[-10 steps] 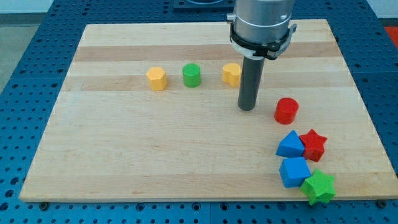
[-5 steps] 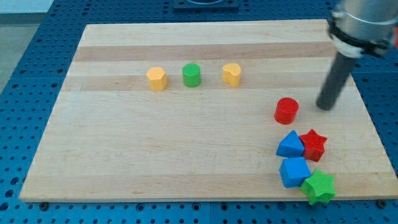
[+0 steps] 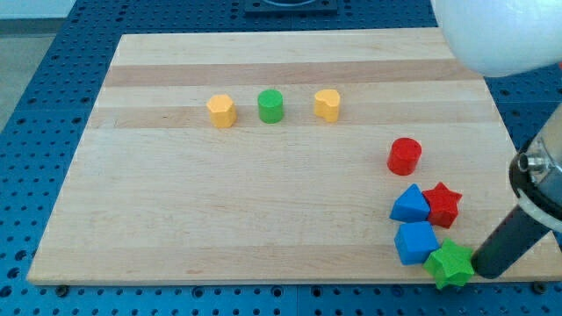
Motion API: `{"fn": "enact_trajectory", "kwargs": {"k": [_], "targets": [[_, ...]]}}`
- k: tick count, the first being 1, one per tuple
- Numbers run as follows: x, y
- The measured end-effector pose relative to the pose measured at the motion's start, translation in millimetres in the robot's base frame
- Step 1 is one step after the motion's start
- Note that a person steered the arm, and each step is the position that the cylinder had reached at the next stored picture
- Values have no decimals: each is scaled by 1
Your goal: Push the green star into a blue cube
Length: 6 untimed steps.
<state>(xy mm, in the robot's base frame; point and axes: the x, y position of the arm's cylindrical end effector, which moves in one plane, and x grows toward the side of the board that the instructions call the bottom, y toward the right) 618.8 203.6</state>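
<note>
The green star (image 3: 451,263) lies at the board's bottom right edge, touching the lower right corner of a blue cube (image 3: 414,242). My tip (image 3: 486,274) stands just right of the green star, at or very near its right side. A second blue block (image 3: 409,204), wedge-like, sits above the cube, with a red star (image 3: 442,204) touching its right side.
A red cylinder (image 3: 405,155) sits above the blue blocks. A yellow block (image 3: 221,111), a green cylinder (image 3: 270,105) and a yellow heart-like block (image 3: 327,104) form a row in the upper middle. The arm's white body (image 3: 492,35) covers the top right corner.
My tip has swept from the board's centre to the right, then down to the bottom right corner beside the green star. No block has visibly moved.
</note>
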Motion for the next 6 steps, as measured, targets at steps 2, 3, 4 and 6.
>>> {"fn": "enact_trajectory", "kwargs": {"k": [2, 3, 4, 6], "targets": [[-1, -6], [-1, -6], [-2, -6], [-8, -6]]}}
